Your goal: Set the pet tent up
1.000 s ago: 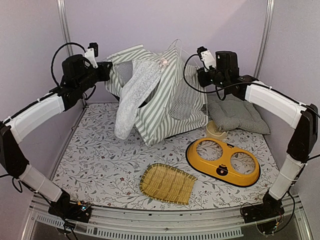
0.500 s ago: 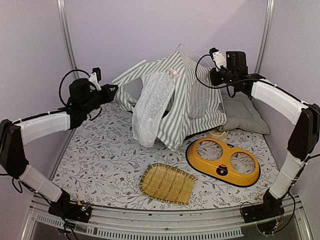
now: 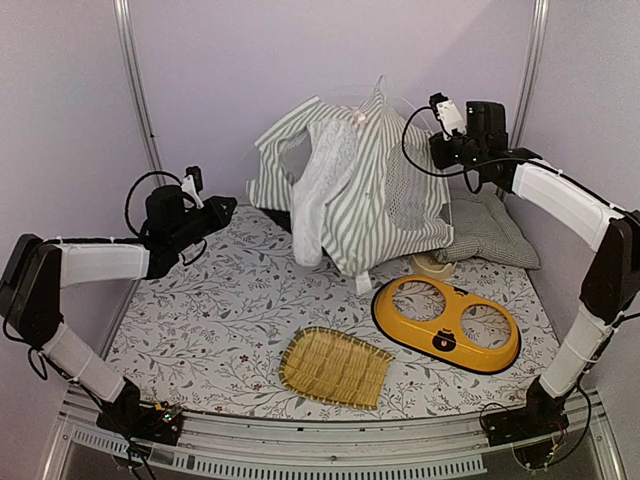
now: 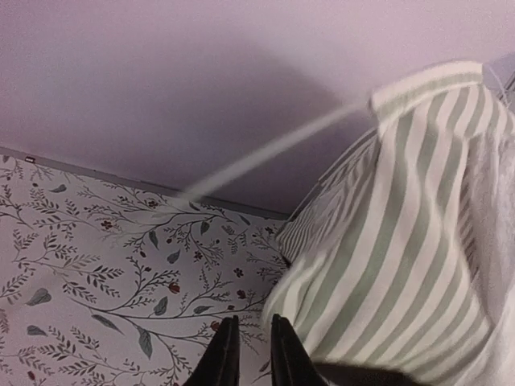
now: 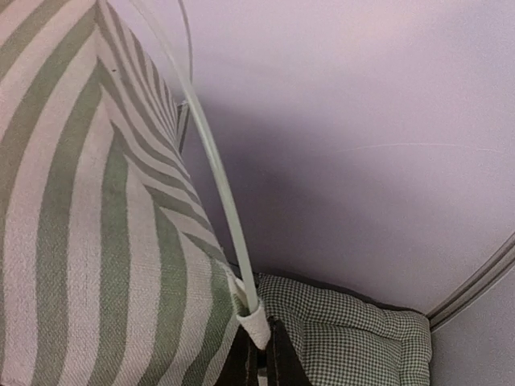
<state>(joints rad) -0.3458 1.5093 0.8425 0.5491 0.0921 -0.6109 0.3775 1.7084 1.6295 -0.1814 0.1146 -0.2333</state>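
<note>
The pet tent [image 3: 370,200], grey-green and white striped with a white lace curtain, stands raised at the back centre. My right gripper [image 3: 437,150] is at its upper right corner. In the right wrist view my right gripper [image 5: 261,362] is shut on the white sleeve at the foot of a thin white pole [image 5: 217,185], beside the striped fabric [image 5: 80,201]. My left gripper [image 3: 225,207] is low, left of the tent and apart from it. In the left wrist view my left gripper [image 4: 251,350] is narrowly open with nothing between the jaws, and the tent [image 4: 402,241] lies to the right.
A green-white checked cushion [image 3: 490,230] lies behind and right of the tent, also in the right wrist view [image 5: 346,330]. A small cream bowl [image 3: 432,264], a yellow double-bowl feeder [image 3: 447,322] and a woven tray [image 3: 335,367] sit on the floral mat [image 3: 200,320]. Walls are close.
The tent has shifted right and risen more upright. My left gripper let go of it and dropped low to the left. My right gripper moved right, still holding its corner.
</note>
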